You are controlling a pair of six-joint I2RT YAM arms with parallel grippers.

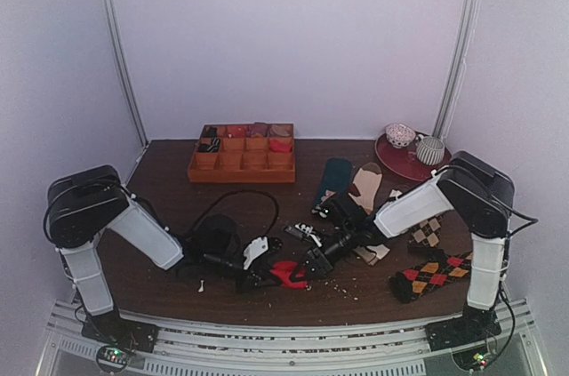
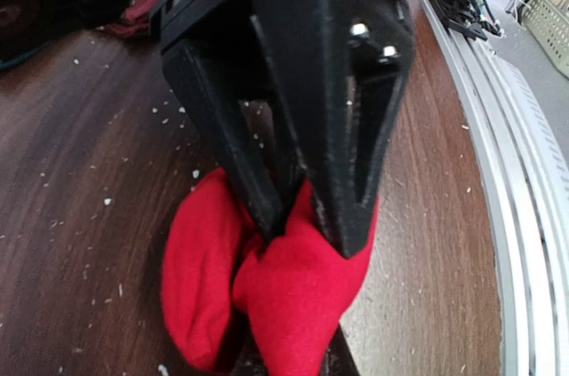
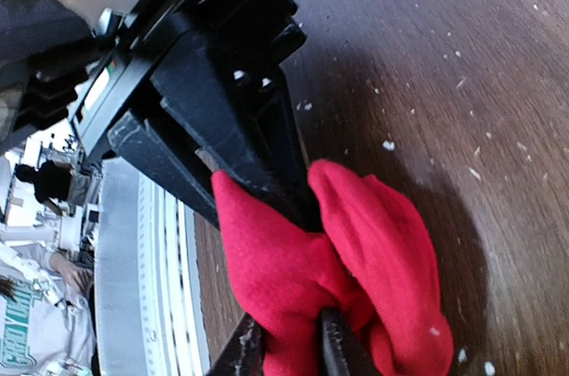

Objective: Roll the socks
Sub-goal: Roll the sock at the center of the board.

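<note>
Left gripper [image 3: 298,205] tight on socks [image 3: 382,252]

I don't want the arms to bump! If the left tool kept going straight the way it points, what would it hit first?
The left tool already pinches the socks. Just past them the right tool grips the same bundle, so it would probably bump that next; depth is unclear.

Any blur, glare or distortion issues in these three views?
Top external: even purplish light, mild softness, the socks small but readable. Left wrist: left gripper soft up close, table edge bowed by the lens. Right wrist: right gripper and socks sharp, left background blown out.
</note>
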